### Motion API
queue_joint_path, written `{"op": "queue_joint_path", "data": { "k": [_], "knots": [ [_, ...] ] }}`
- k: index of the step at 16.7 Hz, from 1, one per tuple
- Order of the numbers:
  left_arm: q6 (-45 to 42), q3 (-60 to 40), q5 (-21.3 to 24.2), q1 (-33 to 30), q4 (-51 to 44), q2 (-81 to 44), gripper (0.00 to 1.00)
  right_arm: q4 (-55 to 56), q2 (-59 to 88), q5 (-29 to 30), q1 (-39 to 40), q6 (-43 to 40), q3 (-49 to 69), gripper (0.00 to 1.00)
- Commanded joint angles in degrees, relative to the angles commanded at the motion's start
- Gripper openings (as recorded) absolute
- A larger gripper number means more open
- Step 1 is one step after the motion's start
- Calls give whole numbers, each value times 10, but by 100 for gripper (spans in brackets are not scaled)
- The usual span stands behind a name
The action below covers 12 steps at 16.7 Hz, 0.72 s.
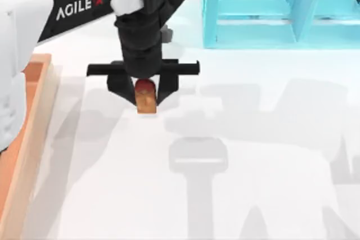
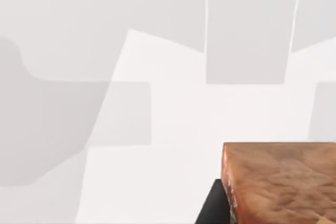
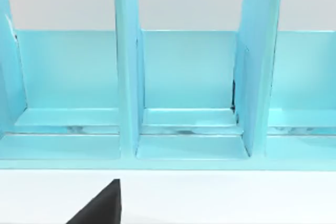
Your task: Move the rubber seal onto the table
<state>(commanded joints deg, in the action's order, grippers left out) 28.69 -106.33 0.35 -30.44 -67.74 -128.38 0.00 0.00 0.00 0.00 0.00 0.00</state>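
The rubber seal [image 1: 146,103], a small tan-orange block with a dark red top, stands upright over the white table [image 1: 236,155], left of centre. My left gripper [image 1: 145,91] comes down on it from above, with a black finger [image 1: 120,87] pressed to each side, shut on the seal. In the left wrist view the seal's mottled body [image 2: 283,182] is close up, with the white table [image 2: 157,129] beyond it. I cannot tell whether the seal's base touches the table. A black part of my right gripper [image 3: 100,205] faces the shelf unit.
An orange-brown wooden tray [image 1: 35,133] with a pale rim runs along the table's left edge. A turquoise shelf unit [image 1: 270,9] with upright dividers [image 3: 126,77] stands at the back right. Arm shadows lie across the middle of the table.
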Motion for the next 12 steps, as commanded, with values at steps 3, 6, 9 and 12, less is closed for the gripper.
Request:
{"op": "queue_joint_path", "data": {
  "k": [3,6,9,12],
  "knots": [
    [-1,3,0,2,1,0,0,0,0,0,0,0,0,100],
    [-1,19,0,2,24,-6,0,0,0,0,0,0,0,100],
    [-1,37,1,2,46,-14,0,0,0,0,0,0,0,100],
    [-1,54,1,1,74,-21,0,0,0,0,0,0,0,100]
  ]
}}
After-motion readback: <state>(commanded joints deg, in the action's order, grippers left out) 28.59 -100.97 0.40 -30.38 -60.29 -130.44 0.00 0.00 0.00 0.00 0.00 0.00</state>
